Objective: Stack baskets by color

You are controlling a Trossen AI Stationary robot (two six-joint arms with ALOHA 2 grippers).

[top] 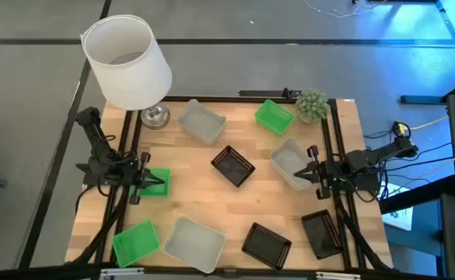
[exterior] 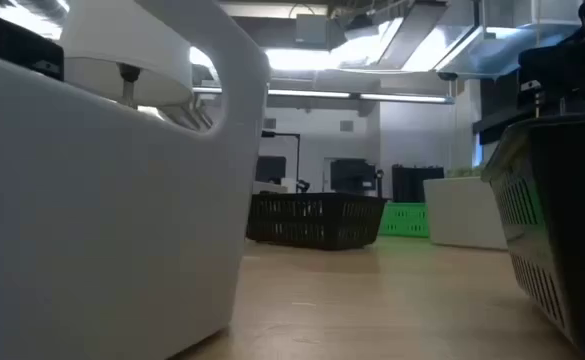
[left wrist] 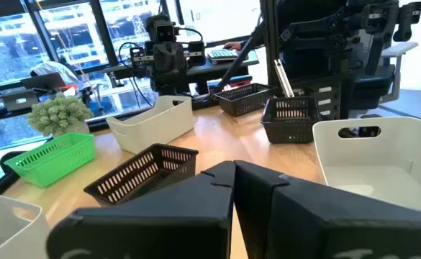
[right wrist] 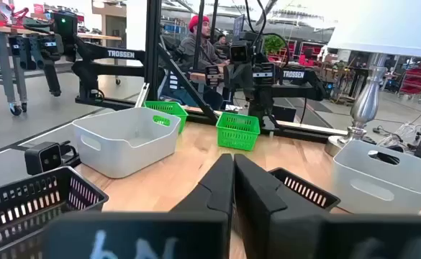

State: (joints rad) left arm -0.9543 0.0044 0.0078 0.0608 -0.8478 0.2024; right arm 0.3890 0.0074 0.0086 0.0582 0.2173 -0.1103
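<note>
Green, grey-white and black baskets stand singly on the wooden table. Green baskets sit at the far right [top: 274, 116], the near left [top: 135, 242] and the left edge [top: 155, 182]. Grey ones are at the far middle [top: 201, 121], the right [top: 293, 163] and the near middle [top: 194, 243]. Black ones are at the centre [top: 232, 166] and near right [top: 266, 245], [top: 322, 233]. My left gripper [top: 143, 180] is shut over the left-edge green basket. My right gripper [top: 313, 171] is shut over the right grey basket's edge. Neither wrist view shows the basket below its gripper.
A lamp with a white shade [top: 127, 61] stands at the far left corner. A small green ball plant [top: 312, 103] sits at the far right. Bare wood lies between the centre black basket and the near row. A person [right wrist: 199, 39] shows beyond the table.
</note>
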